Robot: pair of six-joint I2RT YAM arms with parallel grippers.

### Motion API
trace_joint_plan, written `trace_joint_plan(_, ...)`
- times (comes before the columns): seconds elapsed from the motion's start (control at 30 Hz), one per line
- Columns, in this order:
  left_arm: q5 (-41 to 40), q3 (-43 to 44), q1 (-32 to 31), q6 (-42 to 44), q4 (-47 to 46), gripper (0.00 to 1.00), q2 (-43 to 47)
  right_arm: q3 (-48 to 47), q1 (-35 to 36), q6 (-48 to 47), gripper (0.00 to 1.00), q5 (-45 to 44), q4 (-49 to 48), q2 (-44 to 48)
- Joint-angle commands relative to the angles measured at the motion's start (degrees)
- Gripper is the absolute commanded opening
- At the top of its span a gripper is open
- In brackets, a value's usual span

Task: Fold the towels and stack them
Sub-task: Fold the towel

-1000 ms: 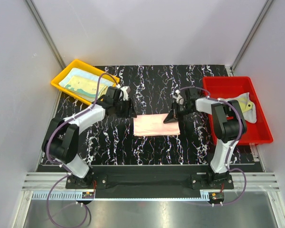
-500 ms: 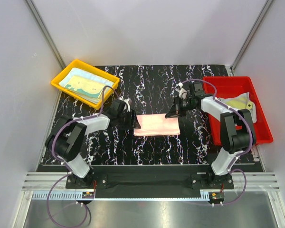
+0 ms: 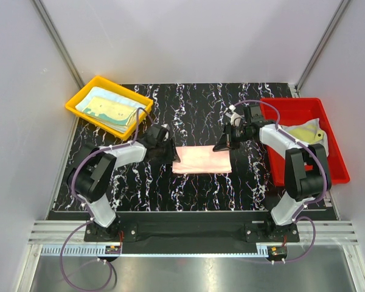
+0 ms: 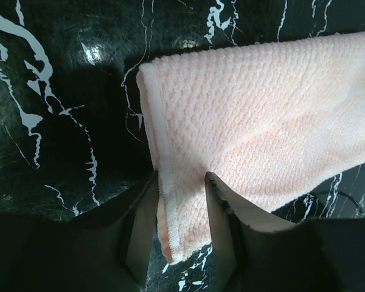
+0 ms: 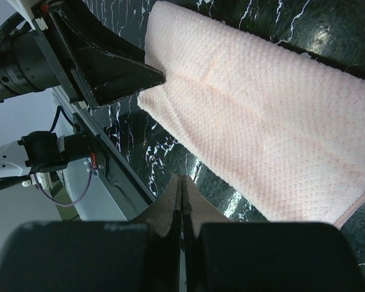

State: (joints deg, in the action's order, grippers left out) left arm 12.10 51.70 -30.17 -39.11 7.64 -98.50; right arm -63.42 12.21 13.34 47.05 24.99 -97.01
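A black table [image 3: 194, 115] veined with white carries a folded pink towel [image 3: 202, 160], lying flat near its middle. Well off to the towel's left and farther back sits a yellow tray [image 3: 79, 97]. Well apart on the towel's right sits a red tray [image 3: 292, 106].

Pink towel [image 3: 202, 160]: waffle-textured terry, folded into long rectangle, flat at centre of counter [image 3: 194, 115], long side running left-right, layered edges showing at left end.
Patterned towel [image 3: 109, 108]: pale yellow with teal patches, light blue showing at its edge, lying flat in yellow tray [image 3: 125, 88], far left.
Pale yellow towel [image 3: 305, 135]: rumpled, in red tray [image 3: 292, 109], right.
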Motion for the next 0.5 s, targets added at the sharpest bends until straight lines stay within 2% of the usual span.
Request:
trace_joint_plan(0.0, -6.9, 1.0, -1.1, 0.4, 7.7, 0.40, -4.2, 0.3, -0.2, -1.8, 0.03, -0.4, 0.7, 2.3)
trace_joint_plan(0.13, -7.2, 3.1, -2.1, 0.3, 8.9, 0.21, -6.1, 0.5, -0.2, -2.2, 0.03, 0.0, 0.4, 2.7)
trace_joint_plan(0.17, -7.1, 3.5, -2.3, 0.2, 9.0, 0.11, -6.4, 0.5, -0.1, -2.3, 0.03, 0.0, 0.4, 2.8)
trace_joint_plan(0.27, -7.5, 5.0, -2.6, 0.9, 10.4, 0.00, -7.6, 0.0, -0.2, -3.2, 0.03, 0.1, 1.4, 2.9)
trace_joint_plan(0.43, -11.5, 10.9, -2.5, 6.3, 18.3, 0.00, -4.5, -0.7, -0.2, -4.2, 0.04, -0.1, 2.6, 3.4)
trace_joint_plan(0.47, -12.4, 12.2, -2.5, 10.1, 19.4, 0.00, -3.9, -0.7, -0.2, -4.2, 0.04, -0.1, 2.7, 3.6)
